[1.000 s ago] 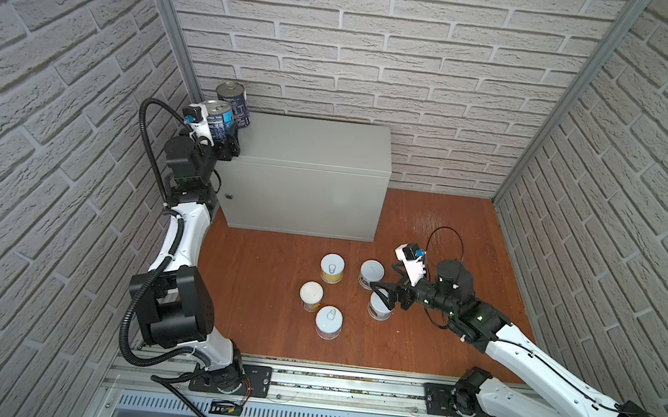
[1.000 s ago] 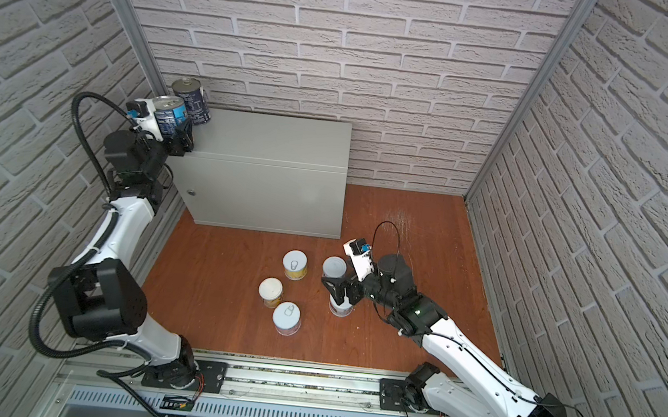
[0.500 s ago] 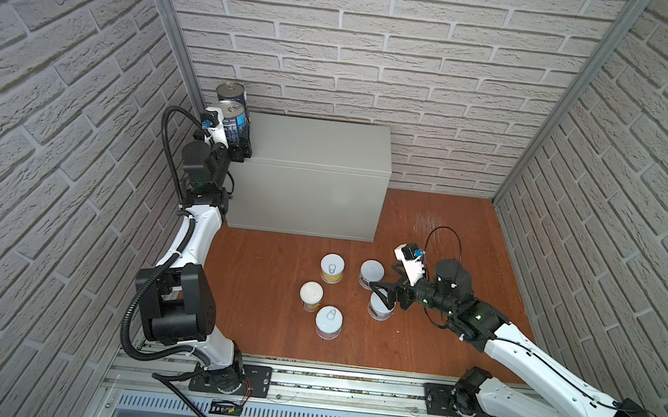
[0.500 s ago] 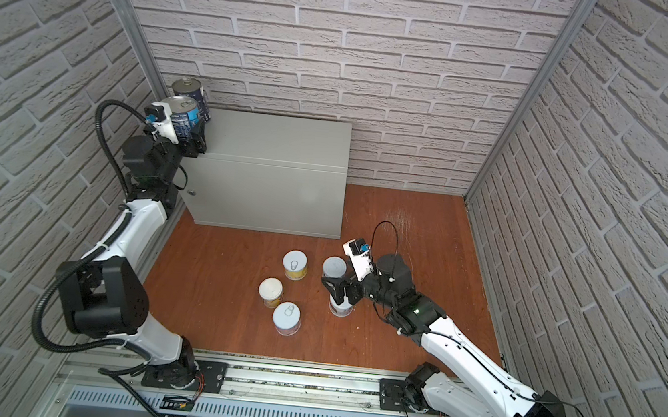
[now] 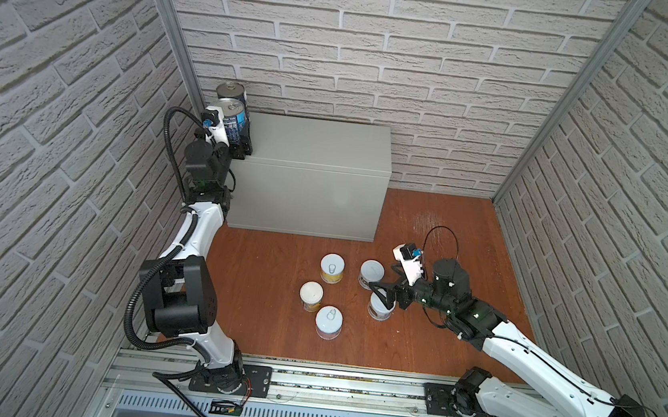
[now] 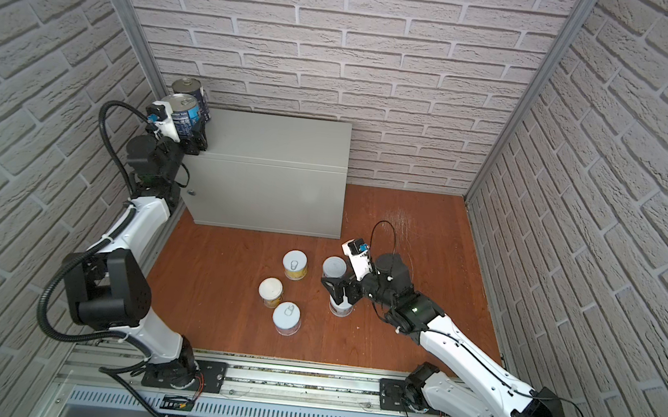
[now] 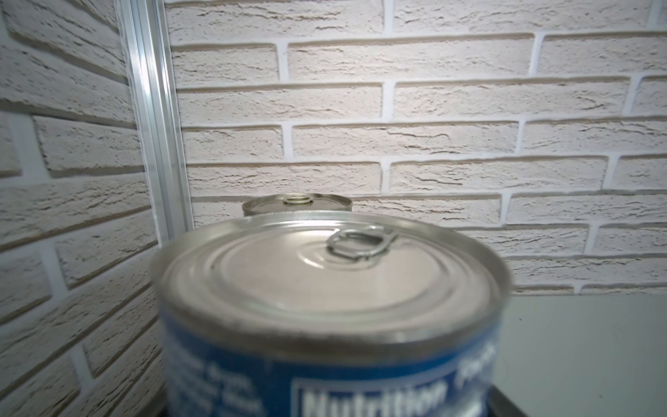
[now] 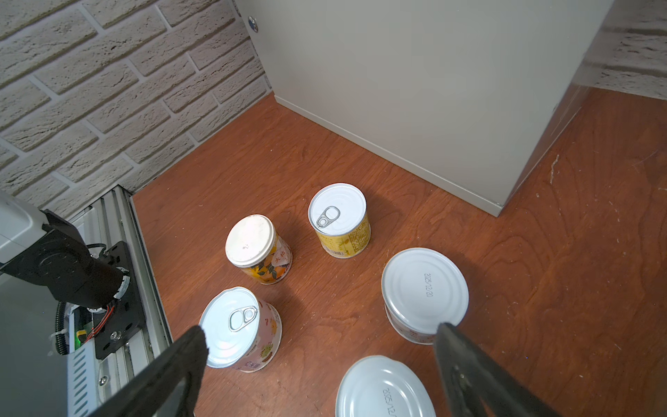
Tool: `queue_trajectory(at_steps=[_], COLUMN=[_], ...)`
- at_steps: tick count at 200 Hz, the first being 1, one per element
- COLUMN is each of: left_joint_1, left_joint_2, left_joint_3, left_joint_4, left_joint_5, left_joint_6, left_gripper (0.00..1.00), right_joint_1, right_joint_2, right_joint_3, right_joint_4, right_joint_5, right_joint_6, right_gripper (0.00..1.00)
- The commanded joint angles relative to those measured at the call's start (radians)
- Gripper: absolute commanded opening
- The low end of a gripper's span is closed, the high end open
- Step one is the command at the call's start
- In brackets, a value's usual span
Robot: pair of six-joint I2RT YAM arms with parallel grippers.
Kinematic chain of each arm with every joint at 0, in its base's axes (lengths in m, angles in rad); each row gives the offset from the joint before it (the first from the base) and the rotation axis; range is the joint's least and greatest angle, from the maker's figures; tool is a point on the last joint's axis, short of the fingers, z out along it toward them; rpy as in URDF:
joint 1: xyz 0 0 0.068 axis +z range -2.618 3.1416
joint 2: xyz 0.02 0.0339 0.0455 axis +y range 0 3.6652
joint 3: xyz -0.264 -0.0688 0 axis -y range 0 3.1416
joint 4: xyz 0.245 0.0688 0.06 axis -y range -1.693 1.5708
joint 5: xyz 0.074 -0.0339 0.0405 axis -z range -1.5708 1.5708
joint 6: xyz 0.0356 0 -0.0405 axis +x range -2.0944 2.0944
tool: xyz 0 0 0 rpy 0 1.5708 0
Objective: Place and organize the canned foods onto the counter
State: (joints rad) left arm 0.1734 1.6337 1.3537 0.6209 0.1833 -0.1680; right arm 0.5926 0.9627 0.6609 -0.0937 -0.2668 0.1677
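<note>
Left jaws clamp 1 dark-blue-labelled metal can (image 5: 231, 119) at 9 o'clock edge of grey metal desk (image 5: 317, 145); bare top toward 3 o'clock. Right jaws gape, empty, over white-lidded can (image 5: 377, 313).

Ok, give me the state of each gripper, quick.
Left gripper: closed on a blue can at the counter corner.
Right gripper: open, holding nothing, above a white-lidded can.
</note>
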Motion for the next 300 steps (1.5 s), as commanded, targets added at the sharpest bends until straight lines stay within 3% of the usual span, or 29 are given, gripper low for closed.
queue_trajectory(at_steps=[1, 21, 43, 172, 276, 300], left_joint_1=[0.003, 0.003, 0.003, -0.007, -0.014, -0.024], left_joint_2=[0.011, 0.009, 0.008, -0.071, -0.192, -0.246], left_joint_3=[-0.014, -0.006, 0.009, -0.011, -0.049, -0.056], left_joint_4=[0.002, -0.031, -0.080, -0.203, -0.229, -0.262], left_joint_5=[-0.001, 0.008, 0.012, -0.046, -0.070, -0.117], left_joint_6=[0.029, 0.053, 0.060, 0.077, 0.116, 0.103], left_gripper=[0.81, 0.82, 0.98, 0.98, 0.98, 0.98], right_joint_1=[0.003, 0.004, 0.003, 0.004, 0.002, 0.003], right_joint_2=[0.007, 0.014, 0.020, 0.021, -0.005, -0.004], right_joint_3=[0.006, 0.007, 0.006, 0.005, 0.007, 0.009], right_joint_4=[0.046, 0.049, 0.052, 0.055, 0.032, 0.030], right_joint_5=[-0.001, -0.009, -0.010, -0.005, 0.015, 0.016], right_joint_6=[-0.006, -0.004, -0.003, 0.003, 0.004, 0.008], right_gripper=[0.99, 0.99, 0.99, 0.99, 0.99, 0.99])
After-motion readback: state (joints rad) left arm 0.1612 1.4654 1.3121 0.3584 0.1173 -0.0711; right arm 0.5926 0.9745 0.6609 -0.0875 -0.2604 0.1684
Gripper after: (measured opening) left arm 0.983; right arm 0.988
